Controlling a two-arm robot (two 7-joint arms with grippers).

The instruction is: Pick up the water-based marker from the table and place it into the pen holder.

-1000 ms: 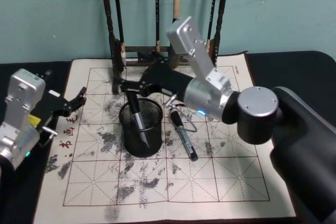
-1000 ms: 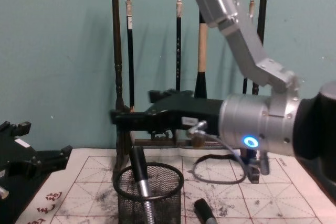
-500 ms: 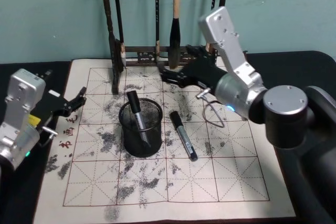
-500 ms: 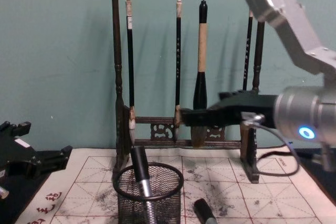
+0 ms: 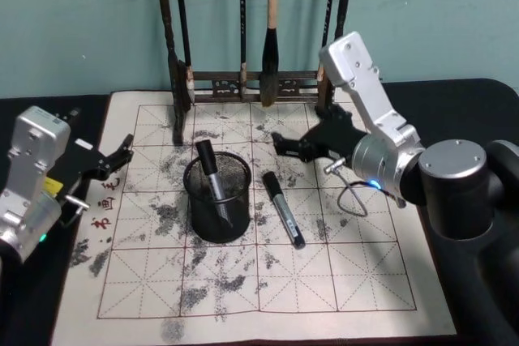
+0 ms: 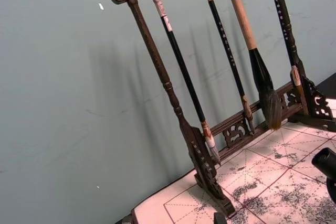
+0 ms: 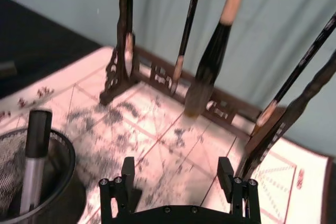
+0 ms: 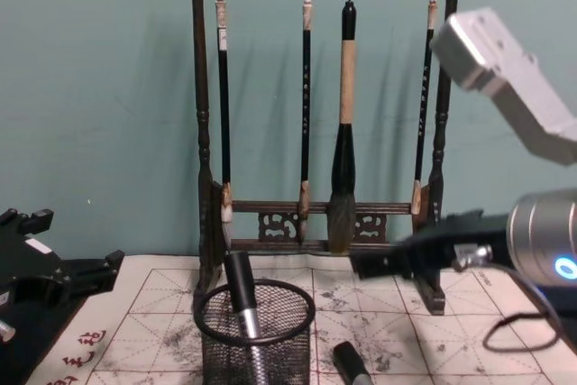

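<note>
Leaning black end up in the pen holder point(image 5: 199, 212) on the table's point(image 5: 454, 91) mat point(image 5: 340, 281): one marker point(image 5: 209, 174). Flat just beside the holder: a second marker point(image 5: 284, 210). Over the mat beyond, right gripper point(image 5: 280, 146), fingers spread, empty (left gripper point(image 5: 122, 151) at the mat's left edge, also spread).

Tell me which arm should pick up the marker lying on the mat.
Right. The right gripper hangs open just behind the marker, on the cup's right side; the left gripper sits at the mat's left edge, with the cup between.
</note>
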